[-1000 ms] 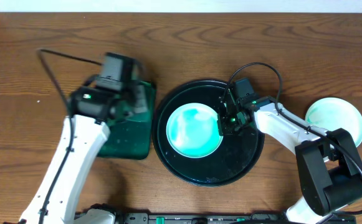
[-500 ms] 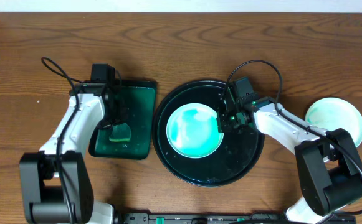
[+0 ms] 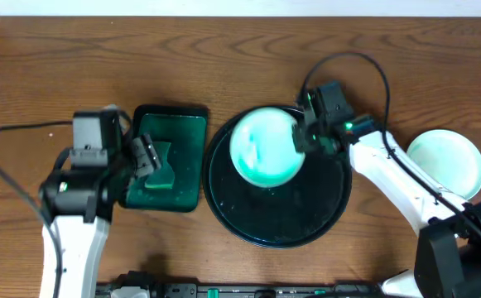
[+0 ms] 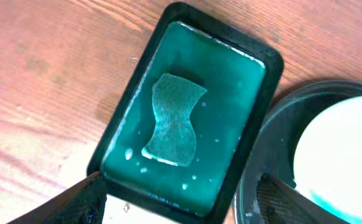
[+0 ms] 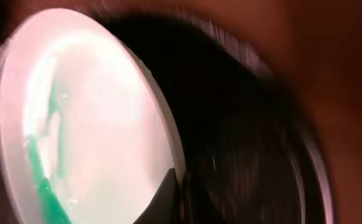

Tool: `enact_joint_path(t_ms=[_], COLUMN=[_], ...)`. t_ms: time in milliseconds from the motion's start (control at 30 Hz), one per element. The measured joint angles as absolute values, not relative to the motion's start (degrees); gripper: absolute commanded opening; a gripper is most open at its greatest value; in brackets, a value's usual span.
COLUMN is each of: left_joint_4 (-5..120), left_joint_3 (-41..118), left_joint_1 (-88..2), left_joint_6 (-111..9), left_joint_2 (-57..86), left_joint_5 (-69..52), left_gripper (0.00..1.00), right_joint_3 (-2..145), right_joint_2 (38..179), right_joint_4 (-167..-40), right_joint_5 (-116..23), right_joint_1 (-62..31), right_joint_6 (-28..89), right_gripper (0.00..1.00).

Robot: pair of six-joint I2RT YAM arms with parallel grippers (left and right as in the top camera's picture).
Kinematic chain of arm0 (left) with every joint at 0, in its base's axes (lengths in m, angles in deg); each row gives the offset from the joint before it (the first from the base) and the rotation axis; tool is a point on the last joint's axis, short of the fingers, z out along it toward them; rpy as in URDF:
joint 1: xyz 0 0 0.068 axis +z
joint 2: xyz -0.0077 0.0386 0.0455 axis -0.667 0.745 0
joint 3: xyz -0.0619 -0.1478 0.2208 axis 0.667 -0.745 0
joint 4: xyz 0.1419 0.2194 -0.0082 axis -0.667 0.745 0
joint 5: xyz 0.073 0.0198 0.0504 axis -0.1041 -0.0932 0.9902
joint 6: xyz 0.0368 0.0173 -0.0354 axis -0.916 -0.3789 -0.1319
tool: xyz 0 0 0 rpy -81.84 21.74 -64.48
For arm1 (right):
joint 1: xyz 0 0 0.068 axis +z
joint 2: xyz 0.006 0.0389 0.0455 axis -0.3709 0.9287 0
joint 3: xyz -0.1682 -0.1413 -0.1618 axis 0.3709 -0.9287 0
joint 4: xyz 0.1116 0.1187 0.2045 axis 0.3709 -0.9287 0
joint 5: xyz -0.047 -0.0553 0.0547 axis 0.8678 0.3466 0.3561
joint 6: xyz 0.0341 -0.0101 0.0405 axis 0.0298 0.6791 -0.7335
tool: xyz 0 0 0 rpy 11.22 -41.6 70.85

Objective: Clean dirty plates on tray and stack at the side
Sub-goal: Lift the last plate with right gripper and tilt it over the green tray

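A white plate (image 3: 264, 146) with teal smears hangs tilted above the round black tray (image 3: 306, 217). My right gripper (image 3: 300, 139) is shut on its right rim. The right wrist view shows that plate (image 5: 87, 118) close up, with the right gripper (image 5: 177, 199) pinching its edge over the dark tray (image 5: 249, 124). A second white plate (image 3: 445, 161) lies on the table at the right. My left gripper (image 3: 146, 155) stands open over the near-left part of a small green tray; its fingers (image 4: 75, 202) hold nothing.
The rectangular dark green tray (image 3: 186, 132) left of the black tray holds teal liquid and a green sponge (image 4: 173, 121) lying flat. The black tray's rim (image 4: 265, 155) nearly touches it. Bare wooden table lies behind and to the far left.
The left gripper let go of the sponge in the green tray, opened wide and drew back. The right gripper raised the plate off the black tray, tilting it.
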State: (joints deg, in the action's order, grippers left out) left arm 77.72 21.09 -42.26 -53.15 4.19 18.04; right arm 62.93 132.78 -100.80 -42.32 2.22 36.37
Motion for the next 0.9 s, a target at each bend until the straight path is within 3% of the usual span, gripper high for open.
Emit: enact_joint_path(t_ms=[300, 500, 900], left_joint_4=[82.6, 83.4, 83.7], left_joint_3=[21.2, 21.2, 21.2], left_joint_1=[-42.3, -42.3, -42.3], left_joint_6=[-52.9, -52.7, -52.7], left_joint_2=[-2.7, -2.8, -2.8], left_joint_5=[18.0, 18.0, 18.0], left_gripper=[0.79, 0.79, 0.79], right_joint_3=[67.9, 68.4, 68.1], right_joint_2=[133.6, 142.8, 145.9], right_joint_4=[-76.4, -57.7, -52.2], right_joint_5=[-37.6, -25.2, -12.2], right_joint_1=[16.1, 27.7, 32.6], right_joint_6=[42.5, 48.7, 60.0], right_gripper=[0.01, 0.01, 0.01])
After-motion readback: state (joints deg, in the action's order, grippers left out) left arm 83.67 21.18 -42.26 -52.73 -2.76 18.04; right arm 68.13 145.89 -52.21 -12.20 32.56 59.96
